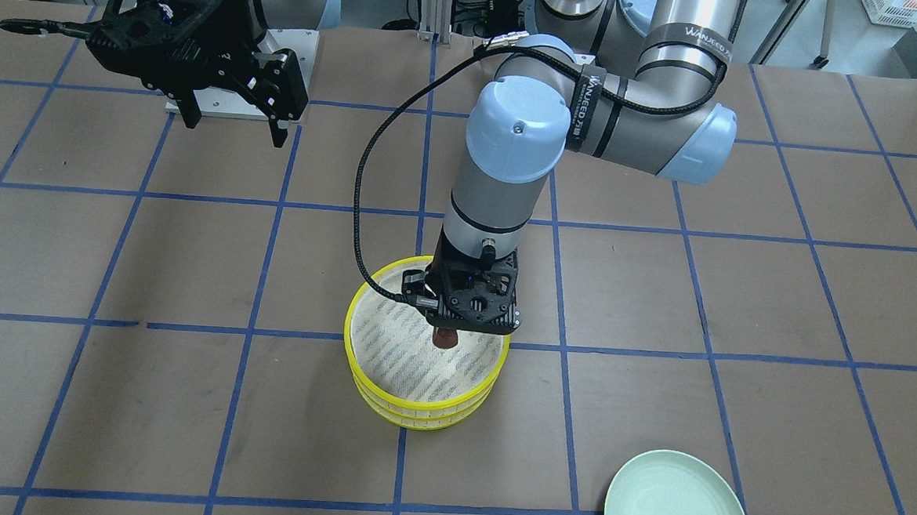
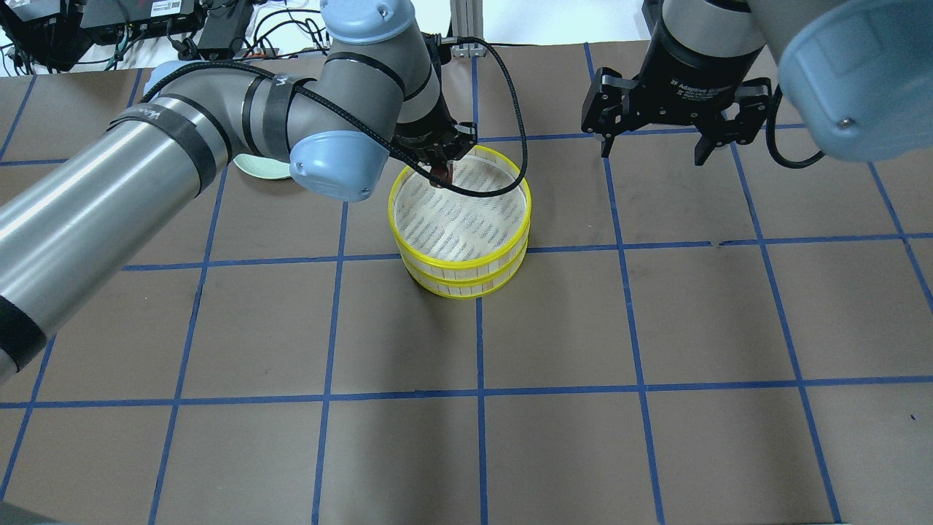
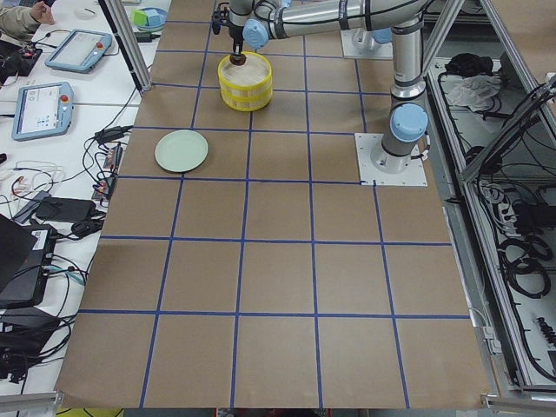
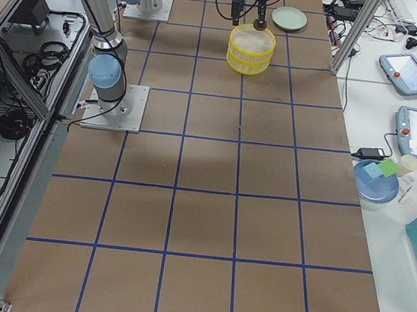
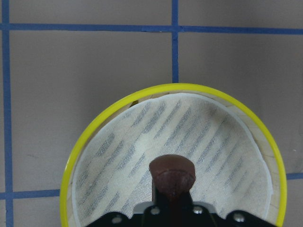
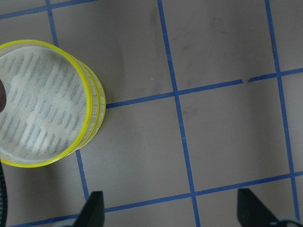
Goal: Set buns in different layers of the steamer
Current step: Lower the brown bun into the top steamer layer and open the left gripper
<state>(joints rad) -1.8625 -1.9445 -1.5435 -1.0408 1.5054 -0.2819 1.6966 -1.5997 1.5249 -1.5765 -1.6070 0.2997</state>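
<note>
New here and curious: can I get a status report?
Left gripper shut on brown bun, over top steamer tray. Right gripper open, off aside. Nothing blocking.

The steamer is showing yellow rims around grey-striped white mesh; the bun is looking dark reddish-brown.

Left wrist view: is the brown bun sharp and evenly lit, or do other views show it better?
Left wrist view: brown bun blurred, lower part in dark shadow, no glare; steamer mesh reads clearly. Front-facing view: bun shaded under the left tool. Overhead view: mostly hidden behind the left arm. Side views: too small.
</note>
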